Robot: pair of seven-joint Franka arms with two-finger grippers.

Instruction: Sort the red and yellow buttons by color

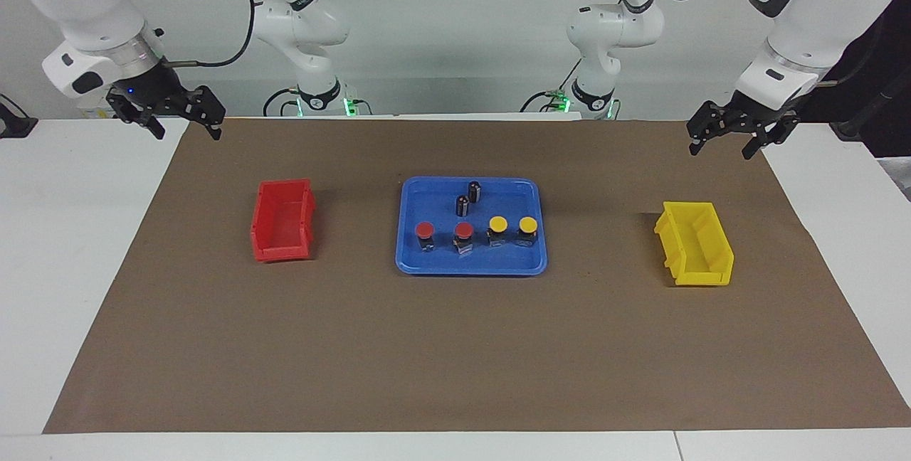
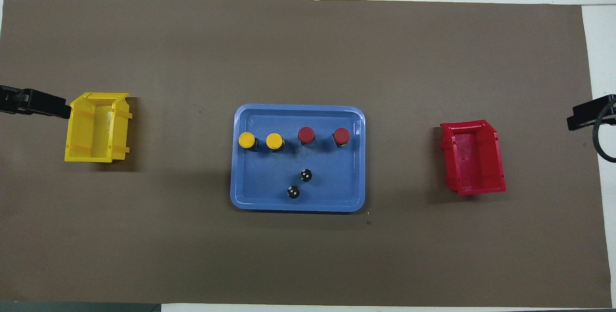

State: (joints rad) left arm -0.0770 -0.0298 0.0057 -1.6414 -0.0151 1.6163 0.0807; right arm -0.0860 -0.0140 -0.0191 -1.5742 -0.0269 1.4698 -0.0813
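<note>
Looking across from the facing view, I am seeing the lower parts of both arms, waiting raised at the robots' edge of the tabletop (image 1: 455, 347): the left gripper (image 1: 734, 135) is hanging over the brown mat's corner at the left arm's end, the right gripper (image 1: 174, 116) over the corner at the right arm's end, each with fingers spread apart and holding nothing. The overhead view is cutting them down to dark tips at its side edges, so I am reading their stance from the facing view alone.

Four buttons are standing in a row inside the blue tray (image 1: 527, 265) at the middle of the mat: two yellow buttons (image 1: 497, 230) toward the left arm's end, two red buttons (image 1: 463, 236) toward the right arm's end. Two dark cylinders (image 1: 473, 191) are standing in the same tray, nearer the robots.

A yellow bin (image 1: 694, 244) is sitting well apart toward the left arm's end, a red bin (image 1: 283, 219) toward the right arm's end.
</note>
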